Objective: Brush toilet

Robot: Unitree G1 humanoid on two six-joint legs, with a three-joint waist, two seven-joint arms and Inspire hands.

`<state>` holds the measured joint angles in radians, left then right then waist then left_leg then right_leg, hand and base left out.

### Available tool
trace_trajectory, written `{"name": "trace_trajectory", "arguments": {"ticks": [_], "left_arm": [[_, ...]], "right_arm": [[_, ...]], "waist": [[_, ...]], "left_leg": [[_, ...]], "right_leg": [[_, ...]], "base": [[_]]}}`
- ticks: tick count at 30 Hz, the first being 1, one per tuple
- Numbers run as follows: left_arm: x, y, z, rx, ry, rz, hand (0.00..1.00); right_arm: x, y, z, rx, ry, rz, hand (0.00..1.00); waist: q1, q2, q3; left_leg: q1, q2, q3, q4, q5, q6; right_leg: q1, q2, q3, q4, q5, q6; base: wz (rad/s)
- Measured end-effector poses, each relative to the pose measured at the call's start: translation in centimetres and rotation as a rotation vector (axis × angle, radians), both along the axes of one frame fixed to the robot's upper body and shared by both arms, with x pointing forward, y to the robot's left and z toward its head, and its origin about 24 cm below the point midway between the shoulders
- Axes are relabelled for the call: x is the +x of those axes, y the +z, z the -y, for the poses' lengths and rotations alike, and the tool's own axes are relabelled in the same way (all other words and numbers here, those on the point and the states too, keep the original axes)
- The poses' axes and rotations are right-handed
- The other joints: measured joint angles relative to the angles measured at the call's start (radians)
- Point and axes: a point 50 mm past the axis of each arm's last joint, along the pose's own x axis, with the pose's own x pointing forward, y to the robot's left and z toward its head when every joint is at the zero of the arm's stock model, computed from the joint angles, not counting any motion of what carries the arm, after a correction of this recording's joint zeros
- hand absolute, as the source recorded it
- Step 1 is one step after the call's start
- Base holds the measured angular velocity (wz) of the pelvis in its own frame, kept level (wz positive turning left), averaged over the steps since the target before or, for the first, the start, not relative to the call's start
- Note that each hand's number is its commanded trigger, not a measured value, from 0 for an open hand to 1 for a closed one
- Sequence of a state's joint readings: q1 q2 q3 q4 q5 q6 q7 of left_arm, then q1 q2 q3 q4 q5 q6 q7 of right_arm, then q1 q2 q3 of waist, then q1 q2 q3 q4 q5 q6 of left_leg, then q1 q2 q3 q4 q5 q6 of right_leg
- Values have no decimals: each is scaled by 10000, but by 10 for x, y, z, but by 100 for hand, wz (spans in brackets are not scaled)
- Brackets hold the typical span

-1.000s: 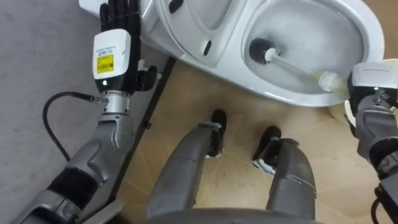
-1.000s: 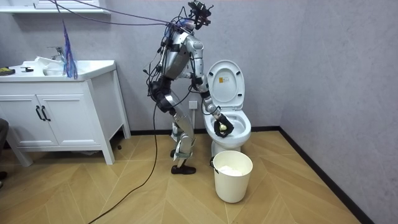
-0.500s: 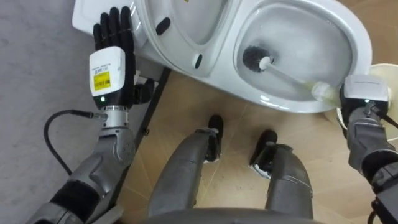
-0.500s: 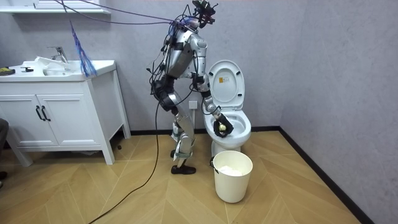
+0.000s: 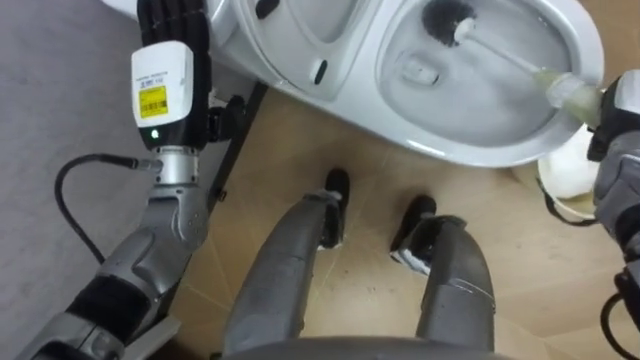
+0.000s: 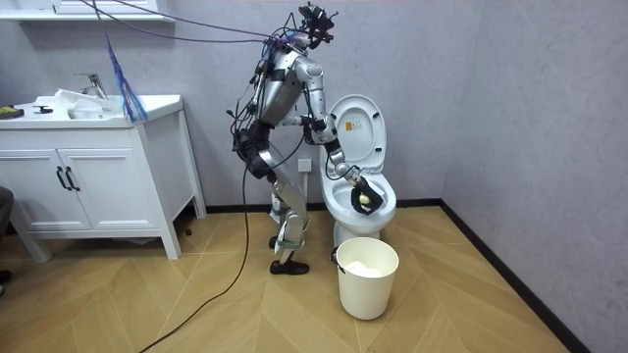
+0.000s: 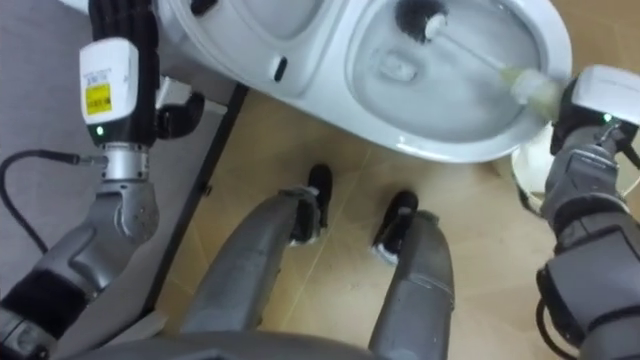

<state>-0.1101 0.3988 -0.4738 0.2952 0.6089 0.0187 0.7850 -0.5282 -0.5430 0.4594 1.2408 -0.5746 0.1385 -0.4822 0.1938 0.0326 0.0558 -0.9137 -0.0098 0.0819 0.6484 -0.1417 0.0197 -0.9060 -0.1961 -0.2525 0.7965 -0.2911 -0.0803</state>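
**A:** What is the tool, and how will it handle?

**B:** It's a long toilet brush (image 5: 505,52) with a black bristle head (image 5: 448,15), a thin white shaft and a pale see-through plastic handle (image 5: 565,90). I'd judge it light. The shaft looks stiff but slender, so hard scrubbing may bend it a little. The bristles should be springy. If the handle is wet it could be slick.

**A:** Where should it be gripped?

**B:** At the thick handle end. The shaft is too thin for a sure hold, and the head is the dirty part.

**A:** What is the working hand doing?

**B:** The right hand (image 5: 620,115) is at the right rim of the white ceramic toilet bowl (image 5: 450,155). Its fingers are curled round that handle in a narrow grip, though most of them are tucked behind it.

**A:** Where is the brush itself?

**B:** It slants from the right hand leftward and away. The head is down inside the bowl at the far side. I can't tell whether the bristles press on the wall.

**A:** And the other hand?

**B:** The left hand (image 5: 165,75) is left of the toilet with its fingers straight and together, holding nothing. It lies alongside the toilet's outer side, and I can't tell whether it touches.

**A:** What else is nearby?

**B:** The white toilet lid (image 6: 355,127) is raised. A cream plastic bucket (image 6: 368,279) stands on the wooden floor just on the near side of the bowl. The robot stands close beside the bowl.

**A:** What could go wrong?

**B:** My guess is that a quick lift would make the bristles flick water.
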Motion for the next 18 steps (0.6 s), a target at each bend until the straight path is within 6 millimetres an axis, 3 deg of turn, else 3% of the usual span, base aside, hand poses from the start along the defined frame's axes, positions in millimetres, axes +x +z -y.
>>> {"name": "trace_trajectory", "arguments": {"ticks": [3,4,7,10,12,18], "left_arm": [[3,0,0,192,-70,-152,0],[3,-1,1,322,-104,-266,0],[1,-7,4,383,-128,-559,0],[-2,-10,2,315,-52,-605,0],[-6,-13,1,250,-1,-700,0],[-12,-19,-3,51,245,-879,0]], "right_arm": [[4,-3,-12,-290,519,-123,100],[2,-10,-19,-429,832,-373,100],[-6,-26,-36,-746,1466,-1004,100],[-15,-36,-41,-528,1546,-1418,100],[-21,-41,-45,-344,1579,-1667,100],[-24,-42,-50,-92,1676,-1964,100]], "waist": [[20,36,-7],[34,139,10],[122,549,-37],[296,800,-66],[290,873,-117],[190,868,-115]], "left_leg": [[35,-8,-24,10,9,21],[144,7,-87,-13,3,21],[296,223,-175,-246,-18,14],[332,318,-123,-511,68,-6],[395,334,-132,-600,84,-30],[610,360,-183,-654,49,-140]], "right_leg": [[48,0,-18,-6,28,45],[226,44,-79,-77,40,63],[604,322,-261,-684,253,181],[645,484,-260,-1114,560,69],[700,578,-264,-1210,607,2],[886,595,-263,-1238,484,-77]], "base": [[0],[5],[-9],[-22],[-5],[2]]}}
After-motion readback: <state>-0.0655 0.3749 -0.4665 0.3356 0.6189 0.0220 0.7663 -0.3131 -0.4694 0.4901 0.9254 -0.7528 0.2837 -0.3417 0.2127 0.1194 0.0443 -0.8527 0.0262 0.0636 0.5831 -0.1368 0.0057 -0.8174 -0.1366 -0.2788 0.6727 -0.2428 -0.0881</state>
